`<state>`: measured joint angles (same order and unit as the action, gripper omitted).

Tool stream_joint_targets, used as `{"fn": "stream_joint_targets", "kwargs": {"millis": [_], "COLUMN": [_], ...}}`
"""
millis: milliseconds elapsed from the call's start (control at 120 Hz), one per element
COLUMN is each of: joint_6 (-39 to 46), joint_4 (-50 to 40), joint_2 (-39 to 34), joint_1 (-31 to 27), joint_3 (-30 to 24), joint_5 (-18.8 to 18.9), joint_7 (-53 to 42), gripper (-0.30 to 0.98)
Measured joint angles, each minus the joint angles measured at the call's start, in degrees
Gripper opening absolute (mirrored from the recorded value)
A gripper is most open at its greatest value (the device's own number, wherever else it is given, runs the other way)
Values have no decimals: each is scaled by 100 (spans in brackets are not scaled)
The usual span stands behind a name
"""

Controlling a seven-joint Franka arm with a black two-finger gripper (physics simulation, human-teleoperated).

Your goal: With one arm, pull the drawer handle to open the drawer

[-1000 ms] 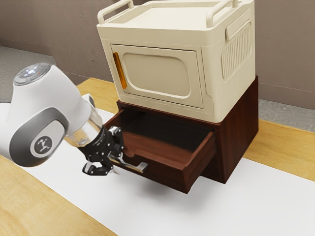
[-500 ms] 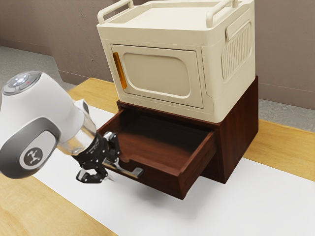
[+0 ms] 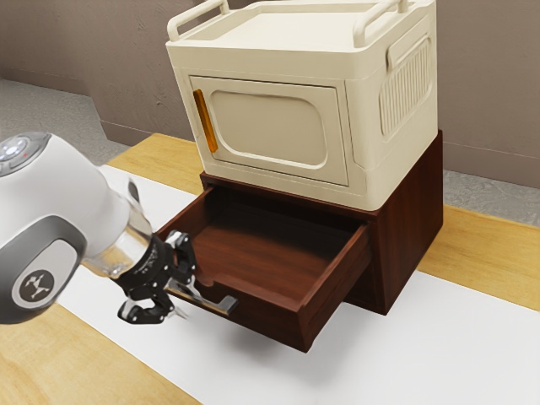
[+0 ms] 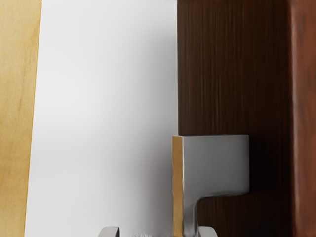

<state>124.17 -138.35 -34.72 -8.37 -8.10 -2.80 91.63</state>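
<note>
My gripper [image 3: 180, 299] is at the front of the dark red-brown drawer [image 3: 270, 322], around one end of its metal handle [image 3: 221, 305]. The drawer is pulled well out of the brown cabinet [image 3: 410, 228], and its inside shows. In the wrist view my gripper [image 4: 158, 232] has its two fingertips wide apart at the lower edge. The handle [image 4: 215, 163] runs down between them, close against the fingertip on the drawer's side and well away from the other. Beyond it is the drawer's front [image 4: 212, 69].
A cream cabinet [image 3: 266, 63] with an orange door handle [image 3: 205, 121] stands on top of the brown one. A white mat [image 3: 439, 346] lies beneath on the wooden table [image 3: 59, 363]. Brown walls rise behind.
My arm and gripper have moved back toward the exterior view's lower left. The drawer has slid farther out with them, and more of its inside is exposed.
</note>
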Motion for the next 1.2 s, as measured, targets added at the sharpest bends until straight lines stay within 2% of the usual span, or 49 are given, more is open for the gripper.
{"fn": "stream_joint_targets", "kwargs": {"millis": [275,400,433,533,617,683,750,858,1200], "joint_6": [-5,-64,-215,-1085,-2295,-3154,-3750,-4203,-4544], "joint_4": [124,443,831,2480,4700,5506,5387,4904,4451], "joint_2": [-157,-161,-89,504,1502,1800,1867,1903,1746], "joint_1": [64,122,112,87,91,92,101,135,170], "joint_3": [1,-7,-4,100,253,334,360,398,397], "joint_5": [156,259,284,319,315,368,429,475,403], "joint_7": [-11,-12,-13,3,31,49,78,130,173], "gripper": [15,16,18,37,47,53,57,62,67]}}
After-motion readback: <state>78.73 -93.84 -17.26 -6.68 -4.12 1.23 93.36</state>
